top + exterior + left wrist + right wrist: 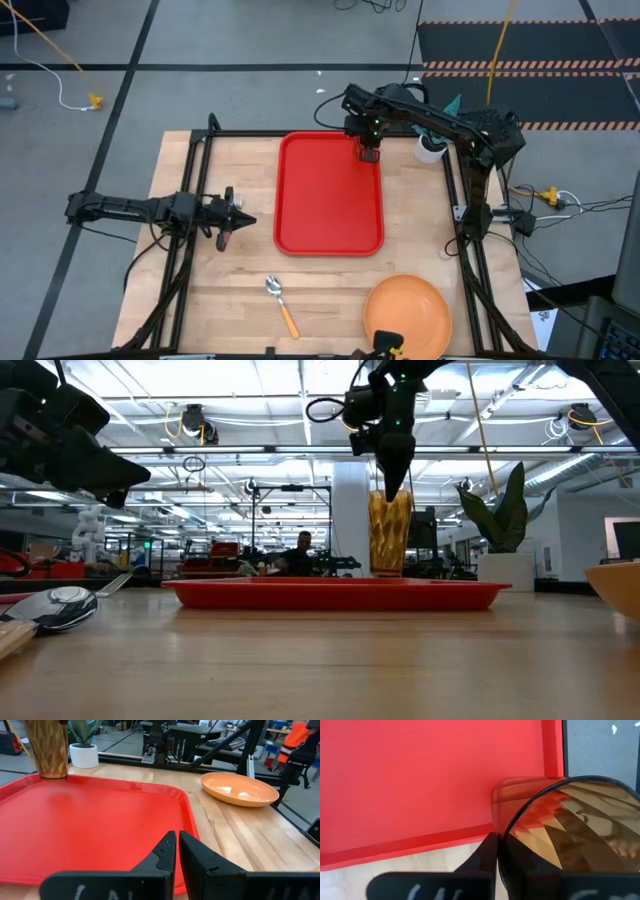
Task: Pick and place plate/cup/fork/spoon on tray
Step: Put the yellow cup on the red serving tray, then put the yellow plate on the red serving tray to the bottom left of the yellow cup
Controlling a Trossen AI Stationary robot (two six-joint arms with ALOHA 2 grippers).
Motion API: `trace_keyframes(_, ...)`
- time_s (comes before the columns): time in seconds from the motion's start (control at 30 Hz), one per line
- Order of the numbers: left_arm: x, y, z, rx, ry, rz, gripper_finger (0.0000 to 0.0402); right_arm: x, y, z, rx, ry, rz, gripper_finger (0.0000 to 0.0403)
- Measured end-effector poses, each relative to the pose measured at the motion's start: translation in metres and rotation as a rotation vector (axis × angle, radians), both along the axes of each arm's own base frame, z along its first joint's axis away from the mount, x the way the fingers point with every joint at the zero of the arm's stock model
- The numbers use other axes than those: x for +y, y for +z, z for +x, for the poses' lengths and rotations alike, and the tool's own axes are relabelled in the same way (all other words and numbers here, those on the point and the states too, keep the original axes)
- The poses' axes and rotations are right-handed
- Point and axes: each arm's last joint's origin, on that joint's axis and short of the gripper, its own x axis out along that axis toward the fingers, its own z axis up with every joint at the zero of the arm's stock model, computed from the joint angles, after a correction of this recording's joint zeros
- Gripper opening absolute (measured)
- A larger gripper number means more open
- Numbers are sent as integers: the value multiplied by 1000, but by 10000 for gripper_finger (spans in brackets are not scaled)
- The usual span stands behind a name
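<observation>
My right gripper [370, 152] pinches the cup [390, 532] by its rim over the tray [330, 240]; light, stiff, slippery-looking plastic.

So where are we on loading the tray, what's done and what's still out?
Nothing is released on the tray yet. In hand: the right gripper holds the cup at the tray's far right corner. The left gripper waits left of the tray with its closed fingers empty, above the fork on the table. The spoon and plate are out on the table.
</observation>
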Motion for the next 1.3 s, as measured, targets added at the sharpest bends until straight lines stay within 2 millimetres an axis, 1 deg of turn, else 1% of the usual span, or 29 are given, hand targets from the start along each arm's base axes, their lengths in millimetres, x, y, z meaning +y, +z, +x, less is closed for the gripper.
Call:
trace_keyframes(0.17,0,0,0,1,0,-3,26,-2,-2,0,-10,-7,-7,6)
trace_keyframes(0.5,0,0,0,1,-1,4,26,-5,-19,1,1,-18,-4,8)
trace_keyframes(0.67,0,0,0,2,-2,5,26,-6,-21,3,-15,-38,-13,15)
trace_keyframes(0.83,0,0,0,2,-2,4,26,-7,-21,4,-25,-39,-20,44)
trace_keyframes(1.07,0,0,0,3,2,-27,26,-4,-18,4,-5,-64,-67,103)
trace_keyframes(1.2,0,0,0,4,5,-45,26,9,-3,5,-39,-69,-138,140)
trace_keyframes(1.3,0,0,0,4,6,-48,26,25,13,3,-65,-64,-192,169)
